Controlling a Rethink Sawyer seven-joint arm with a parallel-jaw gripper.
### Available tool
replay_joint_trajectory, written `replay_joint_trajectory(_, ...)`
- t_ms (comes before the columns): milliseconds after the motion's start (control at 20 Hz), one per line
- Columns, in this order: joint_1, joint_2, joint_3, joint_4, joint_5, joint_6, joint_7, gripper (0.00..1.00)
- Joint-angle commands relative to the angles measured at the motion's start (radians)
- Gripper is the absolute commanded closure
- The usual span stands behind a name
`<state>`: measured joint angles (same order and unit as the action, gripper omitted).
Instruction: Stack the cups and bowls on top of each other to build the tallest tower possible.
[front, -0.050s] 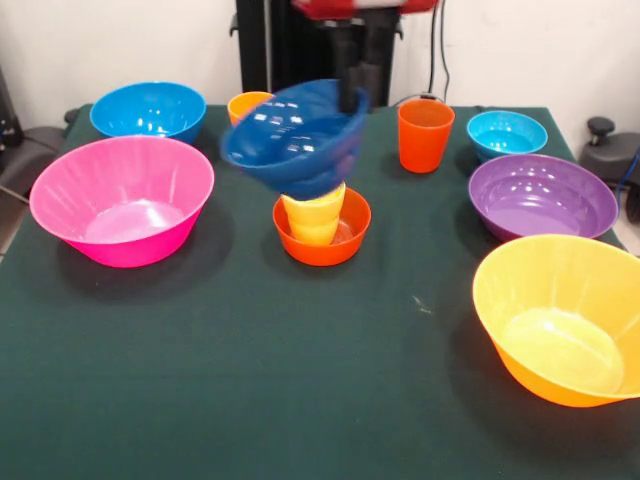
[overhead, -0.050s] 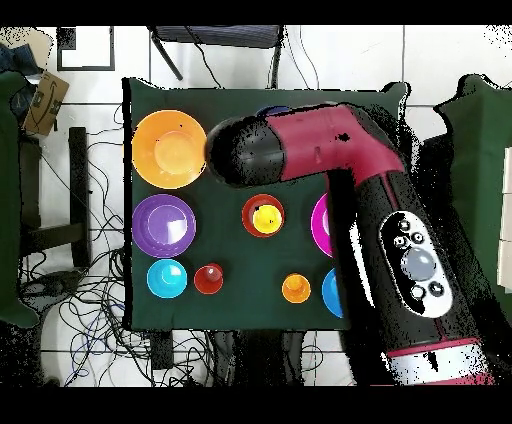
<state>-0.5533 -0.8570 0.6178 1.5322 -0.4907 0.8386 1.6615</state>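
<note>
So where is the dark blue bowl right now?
In the front view the dark blue bowl hangs tilted from the gripper, nearer the camera than the yellow cup standing in the small orange-red bowl.

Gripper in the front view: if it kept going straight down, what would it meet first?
Probably the bare green tablecloth on the camera's side of the small orange-red bowl: the gripper carries the tilted dark blue bowl above it, though depth is uncertain.

Front view is taken low and close across the green table, angled slightly down. Overhead view is taken from high up, straight down, with floor cables included. The tabletop and bowls are shared by both, rotated half a turn.
</note>
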Motion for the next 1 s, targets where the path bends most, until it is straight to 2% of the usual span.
replay_joint_trajectory(50,0.044,0.059,-0.14,0.166,-0.021,-0.163,0.27,1.0)
replay_joint_trajectory(200,0.062,0.081,-0.167,0.176,-0.048,-0.212,0.3,1.0)
replay_joint_trajectory(450,0.093,0.091,-0.216,0.166,-0.077,-0.231,0.317,1.0)
replay_joint_trajectory(1000,0.138,0.067,-0.262,0.13,-0.023,-0.143,0.287,1.0)
